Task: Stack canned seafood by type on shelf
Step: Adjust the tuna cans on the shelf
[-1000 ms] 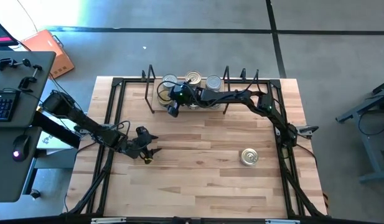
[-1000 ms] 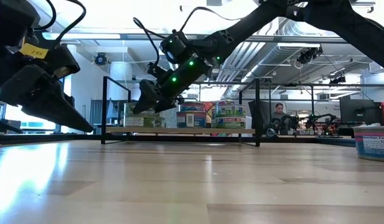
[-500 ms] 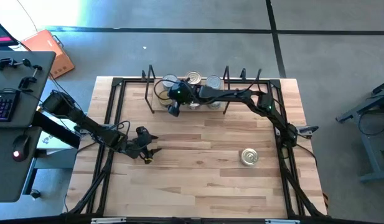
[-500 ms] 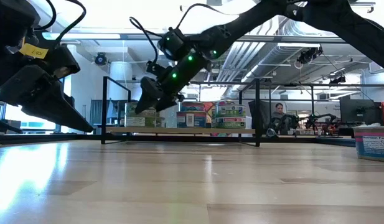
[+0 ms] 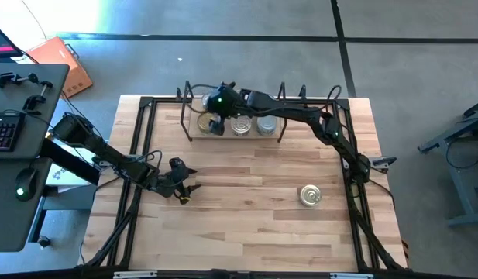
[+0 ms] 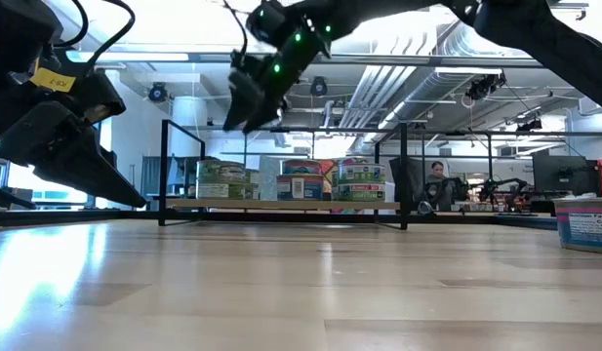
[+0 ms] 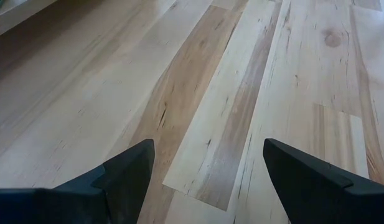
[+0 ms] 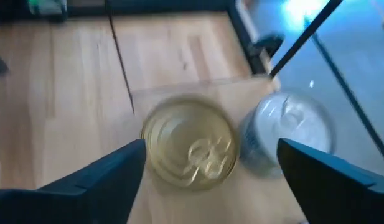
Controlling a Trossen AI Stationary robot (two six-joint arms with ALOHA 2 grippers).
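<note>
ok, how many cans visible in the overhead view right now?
4. Three sit in a row on the shelf: left can, middle can, right can. One loose can sits on the table. The right arm may hide others.

light: bright, even overhead | glare: pale sheen on worktop (image 6: 310, 283) near edge in low view, blown-out patch on floor beyond its far left corner | blur: right wrist view smeared, gold-topped tin (image 8: 190, 149) soft | left wrist view: sharp grain
</note>
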